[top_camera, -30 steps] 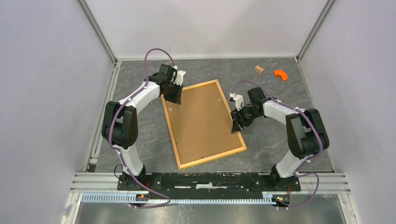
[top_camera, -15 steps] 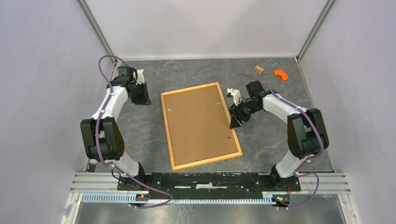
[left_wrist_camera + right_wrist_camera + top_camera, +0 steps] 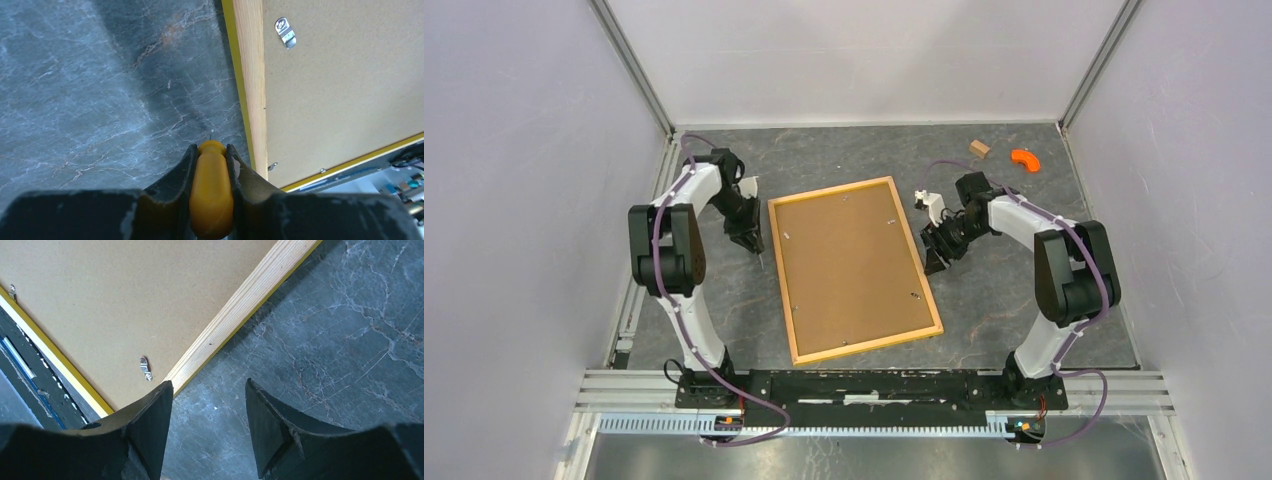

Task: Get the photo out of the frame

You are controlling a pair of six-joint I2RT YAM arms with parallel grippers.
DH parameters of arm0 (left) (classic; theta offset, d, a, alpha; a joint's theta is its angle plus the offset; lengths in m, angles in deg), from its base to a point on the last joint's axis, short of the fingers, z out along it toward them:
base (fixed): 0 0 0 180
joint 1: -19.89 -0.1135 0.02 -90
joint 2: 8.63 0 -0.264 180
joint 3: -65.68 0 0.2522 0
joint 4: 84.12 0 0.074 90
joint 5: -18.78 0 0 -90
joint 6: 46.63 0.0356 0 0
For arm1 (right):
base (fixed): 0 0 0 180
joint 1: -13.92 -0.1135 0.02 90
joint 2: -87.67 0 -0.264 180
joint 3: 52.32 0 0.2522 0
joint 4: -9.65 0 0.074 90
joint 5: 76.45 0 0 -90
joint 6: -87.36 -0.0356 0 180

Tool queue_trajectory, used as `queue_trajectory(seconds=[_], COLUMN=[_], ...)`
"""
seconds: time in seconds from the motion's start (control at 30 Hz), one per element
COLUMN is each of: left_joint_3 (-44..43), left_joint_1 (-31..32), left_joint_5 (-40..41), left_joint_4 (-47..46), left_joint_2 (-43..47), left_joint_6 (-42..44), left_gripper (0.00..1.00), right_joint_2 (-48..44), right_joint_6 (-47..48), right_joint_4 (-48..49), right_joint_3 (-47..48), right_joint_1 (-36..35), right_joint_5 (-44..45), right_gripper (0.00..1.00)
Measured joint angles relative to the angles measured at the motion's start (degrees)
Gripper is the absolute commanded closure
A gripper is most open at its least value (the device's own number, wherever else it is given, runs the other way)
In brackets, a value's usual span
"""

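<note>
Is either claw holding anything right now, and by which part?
Left claw grips a yellow-handled tool by its handle; right claw is open, holding nothing.

Yellow-bordered light-wood frame [image 3: 854, 268] flat, face down on grey table [image 3: 1024, 300], brown clipped back up, slightly askew

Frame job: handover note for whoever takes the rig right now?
Left gripper: shut on a yellow-handled tool, tip pointing at the table, just off the frame's left edge.
Right gripper: open, empty, over the table beside the frame's right edge.
Frame lies face down, brown backing up, some clips still in place. Photo not visible.
Done: some clips turned away from the frame edge.
Left: turn remaining clips, lift backing, take out photo.
</note>
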Motion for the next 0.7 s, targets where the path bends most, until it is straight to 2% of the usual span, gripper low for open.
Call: queue_trajectory(seconds=[0.33, 0.7], left_joint_3=[-4.94, -5.40], left_joint_1=[0.00, 3.69], left_joint_5=[-3.76, -7.43], left_joint_4=[4.09, -2.67], left_joint_2=[-9.79, -11.34], left_joint_6=[0.31, -2.62], left_gripper=[0.98, 0.98], right_joint_2=[1.38, 1.81], right_joint_6=[0.15, -0.26], right_joint_4=[0.00, 0.28], right_joint_3=[-0.81, -1.75], right_joint_1=[0.02, 0.04], right_joint_5=[1.49, -0.07], right_gripper=[0.39, 0.40])
